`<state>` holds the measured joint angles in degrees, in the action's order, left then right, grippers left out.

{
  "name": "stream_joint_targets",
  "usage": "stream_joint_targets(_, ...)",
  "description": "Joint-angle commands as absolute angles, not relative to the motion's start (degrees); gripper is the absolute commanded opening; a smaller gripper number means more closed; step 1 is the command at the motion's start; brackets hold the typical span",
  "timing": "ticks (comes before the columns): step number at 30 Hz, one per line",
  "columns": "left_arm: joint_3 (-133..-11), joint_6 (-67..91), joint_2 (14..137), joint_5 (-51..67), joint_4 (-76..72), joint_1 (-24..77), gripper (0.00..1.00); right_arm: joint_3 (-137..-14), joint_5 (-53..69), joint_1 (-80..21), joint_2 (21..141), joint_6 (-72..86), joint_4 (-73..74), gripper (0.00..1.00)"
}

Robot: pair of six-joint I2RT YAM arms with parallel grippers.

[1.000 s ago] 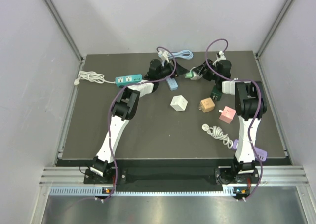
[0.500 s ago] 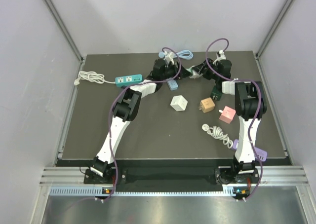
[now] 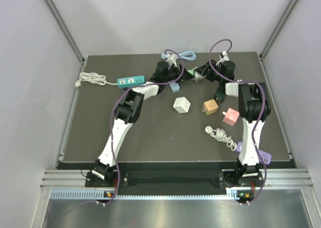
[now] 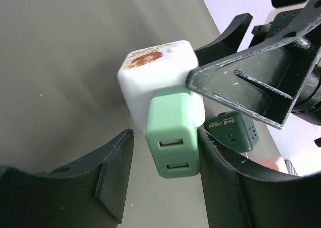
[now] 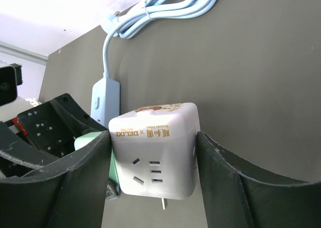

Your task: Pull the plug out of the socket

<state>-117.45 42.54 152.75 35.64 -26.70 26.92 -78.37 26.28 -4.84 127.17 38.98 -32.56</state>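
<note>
Site: far centre of the table (image 3: 100, 137), where both arms meet.

Socket (image 5: 155, 152): white cube, outlet face toward the right wrist camera. It is held between the two arms' grippers, seen from above just left of the right gripper (image 3: 202, 73).

Right gripper: clamped on the socket. Its fingers (image 5: 225, 183) press the cube's two opposite sides with no gap visible on either.

Plug (image 4: 173, 137): pale green block with two USB ports. It is seated flush against one face of the socket; no gap shows between them. Not yet separated.

Left gripper (image 4: 163, 152): jaws apart and straddling the plug. The right-hand finger (image 4: 225, 178) touches the plug's side. The left-hand finger (image 4: 113, 173) stands clear of it, with bare table showing in between. Not clamped.

Other items:
- Blue cable (image 5: 170, 4), coiled at the far edge behind the socket, its flat blue end lying beside the left gripper.
- Dark green cube (image 4: 233, 130), on the table near the right arm.
- White cube (image 3: 181, 105), tan cube (image 3: 210, 107) and pink cube (image 3: 230, 116), lying apart nearer the bases.
- Teal strip (image 3: 130, 80), at far left.
</note>
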Motion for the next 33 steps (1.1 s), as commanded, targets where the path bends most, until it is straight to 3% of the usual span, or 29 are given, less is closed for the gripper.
stream_joint_targets(1, -116.11, 43.94, 150.38, 34.98, -32.07, 25.14, 0.58, -79.19, 27.51, -4.83, 126.83, 37.97, -35.86, 0.00)
stream_joint_targets(4, -118.28, 45.61, 151.52, 35.16, -33.13, 24.70, 0.54, -79.28, 27.60, -4.92, 126.91, 37.71, -35.68, 0.00)
stream_joint_targets(6, -121.01, 46.40, 153.71, 35.68, -32.26, 24.70, 0.38, -79.45, 27.60, -5.01, 127.00, 37.71, -35.68, 0.00)
stream_joint_targets(7, -122.50, 46.84, 154.16, 36.12, -32.26, 24.78, 0.21, -79.54, 27.60, -5.01, 127.18, 37.79, -35.60, 0.00)
stream_joint_targets(10, -121.82, 48.16, 154.42, 35.86, -33.40, 24.87, 0.00, -79.80, 27.60, -5.01, 127.35, 37.79, -35.16, 0.00)
stream_joint_targets(21, -117.16, 46.41, 151.44, 35.07, -35.69, 24.79, 0.00, -80.60, 26.89, -5.10, 127.18, 36.65, -33.05, 0.00)
stream_joint_targets(23, -117.07, 44.40, 150.91, 35.07, -34.63, 24.52, 0.09, -80.60, 27.24, -4.92, 127.18, 36.56, -33.05, 0.00)
stream_joint_targets(24, -117.07, 43.60, 150.65, 34.89, -34.19, 24.52, 0.31, -80.60, 27.42, -5.01, 127.35, 36.74, -33.13, 0.00)
stream_joint_targets(25, -117.24, 42.81, 150.38, 34.63, -32.80, 24.43, 0.44, -80.68, 27.68, -5.01, 127.44, 37.09, -33.48, 0.00)
stream_joint_targets(26, -117.59, 41.93, 150.29, 34.54, -31.65, 24.52, 0.71, -80.77, 27.86, -5.01, 127.62, 37.35, -33.66, 0.00)
stream_joint_targets(27, -118.99, 40.27, 150.55, 34.72, -30.42, 24.43, 0.84, -80.86, 28.38, -5.01, 127.88, 37.61, -33.84, 0.00)
stream_joint_targets(30, -121.19, 39.64, 151.70, 35.77, -28.39, 24.43, 0.87, -81.21, 28.83, -5.01, 128.23, 38.06, -34.01, 0.00)
stream_joint_targets(33, -121.81, 40.17, 152.23, 35.94, -29.97, 24.43, 0.76, -81.30, 29.00, -5.01, 128.23, 38.06, -33.93, 0.00)
